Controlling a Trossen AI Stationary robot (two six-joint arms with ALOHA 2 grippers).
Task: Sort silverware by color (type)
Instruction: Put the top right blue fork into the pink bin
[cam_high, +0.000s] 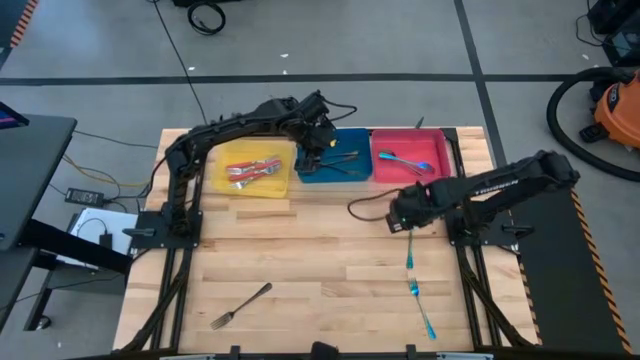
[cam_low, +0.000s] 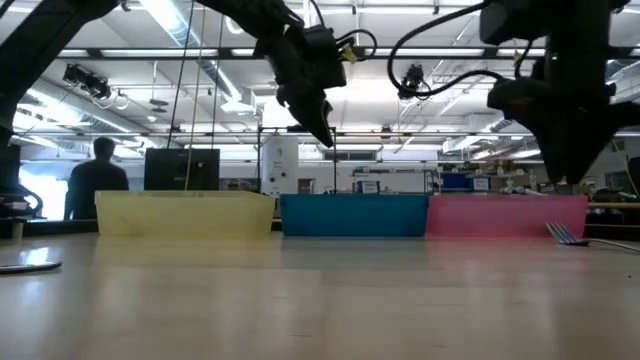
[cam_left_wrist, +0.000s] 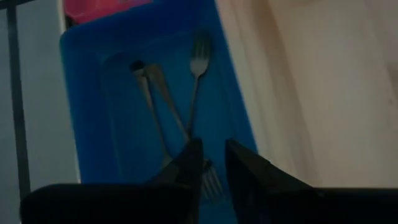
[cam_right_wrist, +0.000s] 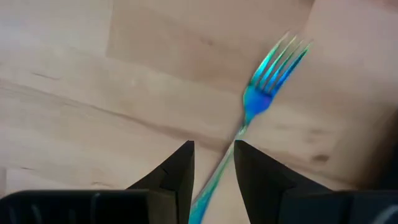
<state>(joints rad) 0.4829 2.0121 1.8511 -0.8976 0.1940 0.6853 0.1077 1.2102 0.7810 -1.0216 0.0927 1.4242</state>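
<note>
Blue-tinted fork (cam_right_wrist: 261, 93) is straddled by the right gripper (cam_right_wrist: 213, 163), jaws apart for a pickup; the left gripper (cam_left_wrist: 212, 163), jaws parted and empty, is poised over the blue bin (cam_high: 355, 172) of grey forks (cam_left_wrist: 198, 68).

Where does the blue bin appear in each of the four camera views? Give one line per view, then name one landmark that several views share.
High view: the blue bin sits at the table's far edge, middle of three bins, under the left pincer.
Low view: centre, between the yellow bin and the pink bin.
Left wrist view: fills the left and middle, with grey forks inside.
Right wrist view: not in it.
Shared landmark: the pink bin beside it.
</note>
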